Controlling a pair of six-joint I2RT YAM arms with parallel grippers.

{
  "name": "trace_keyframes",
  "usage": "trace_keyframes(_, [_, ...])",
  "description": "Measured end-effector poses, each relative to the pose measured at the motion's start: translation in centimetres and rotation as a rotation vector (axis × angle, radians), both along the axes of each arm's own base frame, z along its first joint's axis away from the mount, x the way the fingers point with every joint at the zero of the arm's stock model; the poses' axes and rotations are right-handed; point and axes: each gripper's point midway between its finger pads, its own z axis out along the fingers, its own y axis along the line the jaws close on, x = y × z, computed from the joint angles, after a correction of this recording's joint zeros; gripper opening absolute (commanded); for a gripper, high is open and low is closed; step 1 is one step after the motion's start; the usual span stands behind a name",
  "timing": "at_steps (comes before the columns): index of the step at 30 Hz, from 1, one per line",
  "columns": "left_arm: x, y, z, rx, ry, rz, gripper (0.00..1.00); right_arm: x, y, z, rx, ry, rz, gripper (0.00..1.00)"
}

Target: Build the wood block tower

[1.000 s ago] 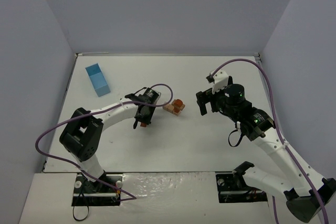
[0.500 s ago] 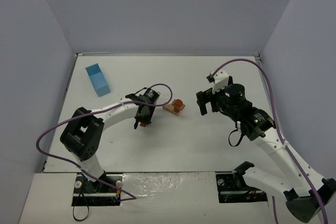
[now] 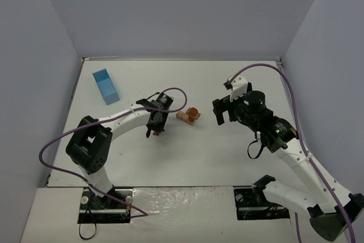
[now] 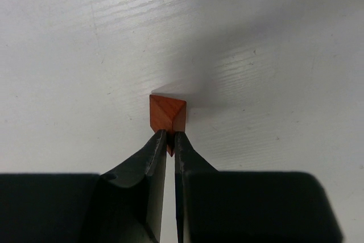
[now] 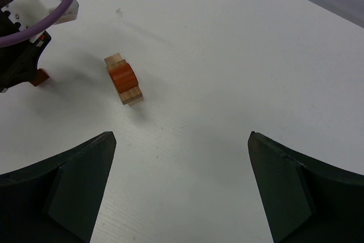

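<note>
A: While the small stack of blocks (image 5: pixel 123 79) is sitting on the table (image 3: pixel 187 163), where is the next piece lying?

B: The reddish-brown wedge (image 4: pixel 168 115) is resting nearby, to its left; the left gripper (image 4: pixel 169 140) is pinching only the wedge's near corner; the right gripper (image 5: pixel 181 140) is hanging spread wide, holding nothing; with so slight a grip, lifting slowly and level looks wisest.

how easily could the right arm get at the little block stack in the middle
Probably yes, easily. The right tool is open and faces the block stack, with only bare table between them. The left tool, shut on a red block, sits on the stack's other side, apart from it.
</note>
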Motion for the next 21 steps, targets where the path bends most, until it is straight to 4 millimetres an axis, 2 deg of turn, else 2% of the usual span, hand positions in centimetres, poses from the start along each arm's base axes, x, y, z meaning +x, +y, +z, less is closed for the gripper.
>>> trace_keyframes(15, [2.5, -1.0, 4.3, -0.010, -0.086, -0.031, 0.00, 0.1, -0.2, 0.0, 0.000, -0.001, -0.005, 1.00])
trace_keyframes(21, [4.2, -2.3, 7.3, -0.050, -0.154, -0.048, 0.00, 0.0, -0.2, 0.1, 0.000, -0.003, -0.005, 1.00])
